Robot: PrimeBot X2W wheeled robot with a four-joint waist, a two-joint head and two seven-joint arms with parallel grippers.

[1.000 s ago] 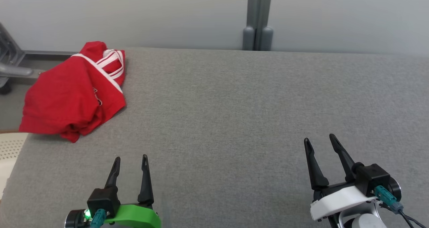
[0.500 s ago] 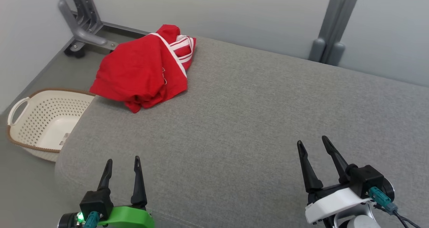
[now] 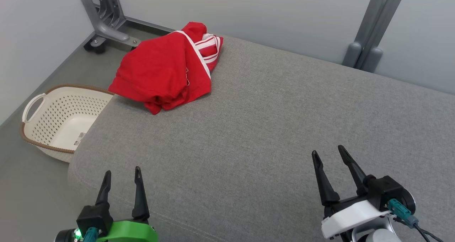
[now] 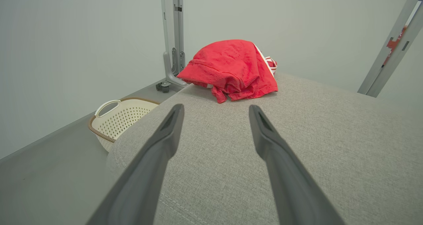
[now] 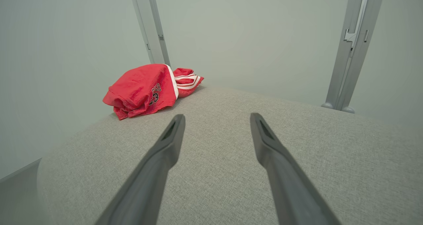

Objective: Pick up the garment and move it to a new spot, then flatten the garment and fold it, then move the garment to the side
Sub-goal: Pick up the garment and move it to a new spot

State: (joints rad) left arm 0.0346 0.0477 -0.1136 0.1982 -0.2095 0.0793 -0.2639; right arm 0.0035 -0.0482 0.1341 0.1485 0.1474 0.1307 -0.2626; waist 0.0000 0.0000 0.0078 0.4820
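Observation:
The garment [image 3: 165,71] is a red piece of clothing with white stripes, lying crumpled on the far left corner of the grey padded table [image 3: 270,128]. It also appears ahead in the left wrist view as the garment [image 4: 231,69], and to the upper left in the right wrist view as the garment [image 5: 148,88]. My left gripper [image 3: 121,174] hovers open at the near left edge of the table, far short of the garment. My right gripper [image 3: 328,155] is open at the near right, with nothing between its fingers.
A cream perforated basket [image 3: 39,128] with a brown rim stands on the floor left of the table, also visible as the basket [image 4: 109,124]. A grey metal stand leg [image 3: 105,25] rises behind the garment, and a grey post [image 3: 373,32] stands at the far right wall.
The head camera has turned left, so the whole picture shifted and the basket came into view. Both grippers stay open; the garment lies where it was.

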